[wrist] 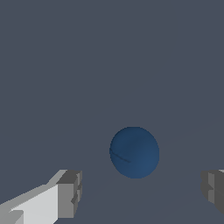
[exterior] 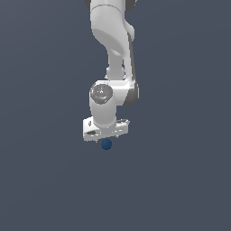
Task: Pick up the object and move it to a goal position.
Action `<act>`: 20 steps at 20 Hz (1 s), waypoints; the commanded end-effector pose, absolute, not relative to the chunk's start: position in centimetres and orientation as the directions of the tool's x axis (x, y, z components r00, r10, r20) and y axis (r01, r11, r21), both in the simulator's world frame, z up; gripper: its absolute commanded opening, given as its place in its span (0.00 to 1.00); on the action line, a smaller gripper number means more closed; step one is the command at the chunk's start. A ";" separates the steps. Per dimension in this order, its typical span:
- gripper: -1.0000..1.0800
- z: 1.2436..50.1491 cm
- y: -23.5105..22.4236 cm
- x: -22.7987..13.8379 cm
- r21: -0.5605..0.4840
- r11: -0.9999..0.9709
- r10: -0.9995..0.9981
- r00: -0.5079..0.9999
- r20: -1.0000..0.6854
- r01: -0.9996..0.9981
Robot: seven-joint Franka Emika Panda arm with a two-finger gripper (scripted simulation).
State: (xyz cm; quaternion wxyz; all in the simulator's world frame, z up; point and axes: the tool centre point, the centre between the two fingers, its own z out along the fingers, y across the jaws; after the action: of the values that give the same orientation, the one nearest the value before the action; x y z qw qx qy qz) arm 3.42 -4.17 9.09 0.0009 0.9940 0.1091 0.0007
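Note:
The small dark blue ball [exterior: 106,144] sits just below the white gripper's hand in the exterior view. In the wrist view the ball [wrist: 134,152] lies on the grey ground, beyond and between the two fingers. My gripper [wrist: 140,192] is open, its jaws set far wider apart than the ball. One grey fingertip [wrist: 70,192] and the other [wrist: 213,189] both stand apart from the ball and touch nothing. In the exterior view the fingers are hidden behind the hand [exterior: 106,128].
The white arm [exterior: 113,45] rises straight up above the hand. Plain grey ground [exterior: 180,180] lies all around, with no other object in view.

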 end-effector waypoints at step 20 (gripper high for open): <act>0.96 3.2 -4.6 3.6 0.000 -0.971 0.241 0.971 0.000 0.241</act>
State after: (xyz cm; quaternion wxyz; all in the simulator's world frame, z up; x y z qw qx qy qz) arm 3.49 -4.62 3.63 -0.0002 0.9926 0.1213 -0.0009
